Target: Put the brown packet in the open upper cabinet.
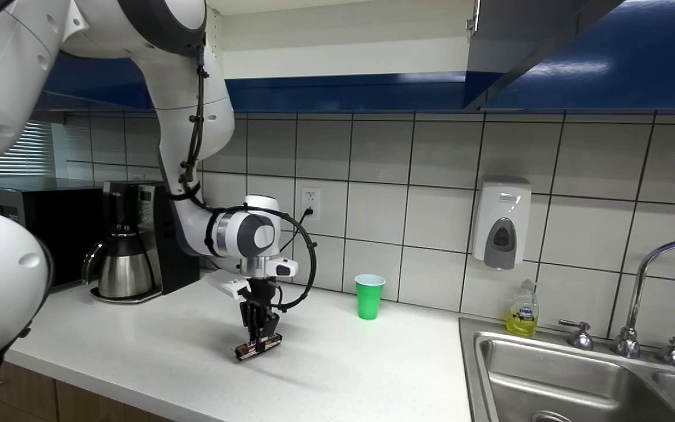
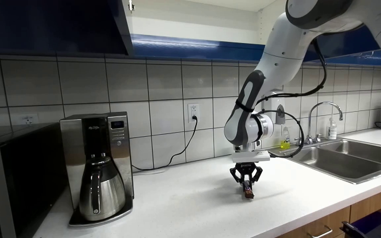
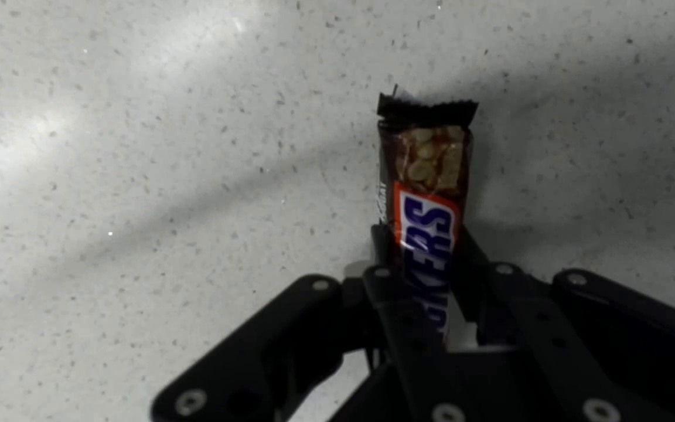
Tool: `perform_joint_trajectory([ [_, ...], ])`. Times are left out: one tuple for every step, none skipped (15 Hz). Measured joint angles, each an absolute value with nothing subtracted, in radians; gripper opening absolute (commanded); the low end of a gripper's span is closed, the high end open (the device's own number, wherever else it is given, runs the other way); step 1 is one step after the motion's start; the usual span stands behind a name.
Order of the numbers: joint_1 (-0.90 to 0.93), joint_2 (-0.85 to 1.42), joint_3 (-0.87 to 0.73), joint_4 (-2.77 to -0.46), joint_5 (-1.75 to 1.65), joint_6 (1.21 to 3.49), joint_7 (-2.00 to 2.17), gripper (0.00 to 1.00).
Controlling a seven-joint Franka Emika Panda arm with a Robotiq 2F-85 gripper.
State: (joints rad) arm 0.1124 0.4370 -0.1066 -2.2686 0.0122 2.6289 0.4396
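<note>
The brown packet is a slim dark brown candy bar wrapper [image 3: 428, 161] with a red-edged label in the wrist view. It also shows in both exterior views [image 1: 249, 350] [image 2: 248, 193]. My gripper [image 3: 422, 249] points down with a finger on each side of the packet, shut on its middle. The gripper also shows in both exterior views [image 1: 263, 335] [image 2: 247, 182]. The packet is at or just above the counter; I cannot tell if it touches. The open upper cabinet [image 1: 343, 55] has a white interior, high above the gripper, and also shows in an exterior view [image 2: 193, 23].
A blue cabinet door [image 1: 539, 58] stands open beside the opening. A green cup [image 1: 369, 298] stands near the tiled wall. A coffee maker [image 2: 98, 168] and a microwave [image 2: 21, 178] stand on the counter [image 1: 337, 375]. A sink [image 1: 554, 375] is at the opposite end.
</note>
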Motion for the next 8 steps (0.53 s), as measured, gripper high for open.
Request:
perform_joint_trajectory([
  [0.110, 0.424, -0.107, -2.269, 0.012, 2.629, 0.428, 0.06],
  [0.107, 0.410, -0.107, -2.271, 0.012, 2.629, 0.413, 0.06],
  [0.103, 0.394, -0.107, -2.274, 0.012, 2.629, 0.397, 0.06],
  [0.100, 0.377, -0.107, -2.278, 0.012, 2.628, 0.377, 0.06],
  [0.096, 0.358, -0.106, -2.285, 0.012, 2.628, 0.356, 0.06],
  [0.092, 0.337, -0.106, -2.294, 0.012, 2.627, 0.327, 0.06],
  [0.089, 0.315, -0.104, -2.306, 0.012, 2.626, 0.295, 0.06],
  [0.086, 0.292, -0.102, -2.320, 0.011, 2.626, 0.258, 0.06],
])
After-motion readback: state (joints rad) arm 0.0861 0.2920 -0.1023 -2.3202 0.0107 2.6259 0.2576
